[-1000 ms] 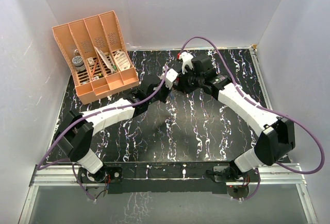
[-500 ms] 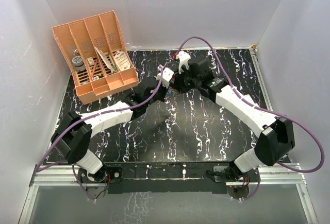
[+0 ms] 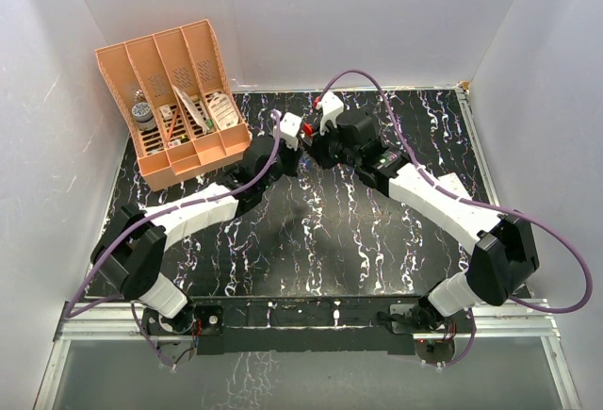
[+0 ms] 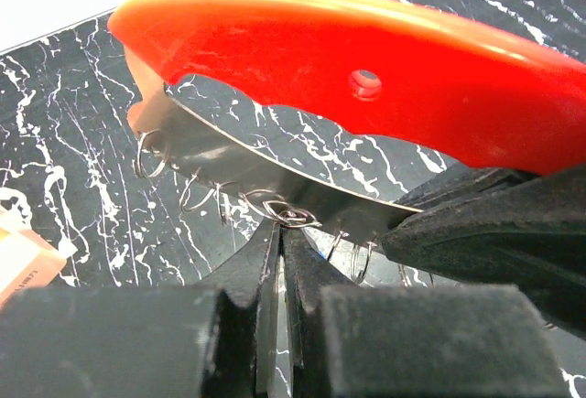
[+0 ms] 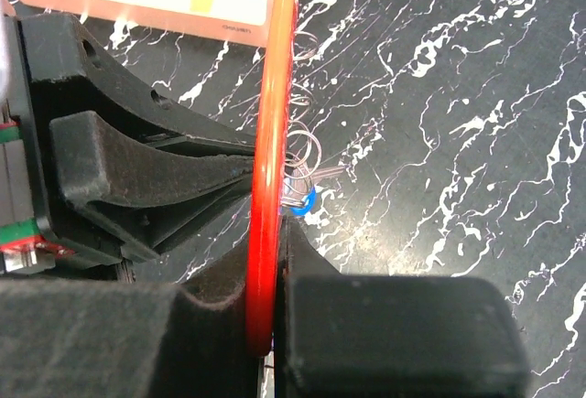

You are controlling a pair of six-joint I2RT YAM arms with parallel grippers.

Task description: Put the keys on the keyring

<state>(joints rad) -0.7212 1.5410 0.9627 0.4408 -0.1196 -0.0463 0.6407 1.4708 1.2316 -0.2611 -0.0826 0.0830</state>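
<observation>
- where the two arms meet over the table (image 3: 320, 240), the keyring (image 4: 366, 78) is held up off the surface by the right gripper (image 5: 272, 247). its two fingers are clamped onto the red curved side, which runs edge-on between them in the right wrist view.
- the left gripper (image 4: 279, 229) meets the keyring from the opposite side. its fingers are nearly closed with a narrow gap, and the tips sit right under the keyring's pale metal side.
- several small wire rings (image 4: 286, 215) hang along that pale side of the keyring. one sits right at the left fingertips, and i cannot tell whether it is pinched between them or only touching.
- the key (image 5: 305, 200) shows only as a bit of bright blue head just beside the keyring, among the thin wire loops and close to the left gripper's tips. its blade is too small to make out, and i cannot tell whether it is threaded onto the keyring.
- seen from the left wrist, one black finger of the right gripper crosses the lower right of the view and touches the keyring's end.
- an orange organizer (image 3: 198, 163) with upright slots stands well apart from the keyring, to its left in the top view, with a few small items in its slots.
</observation>
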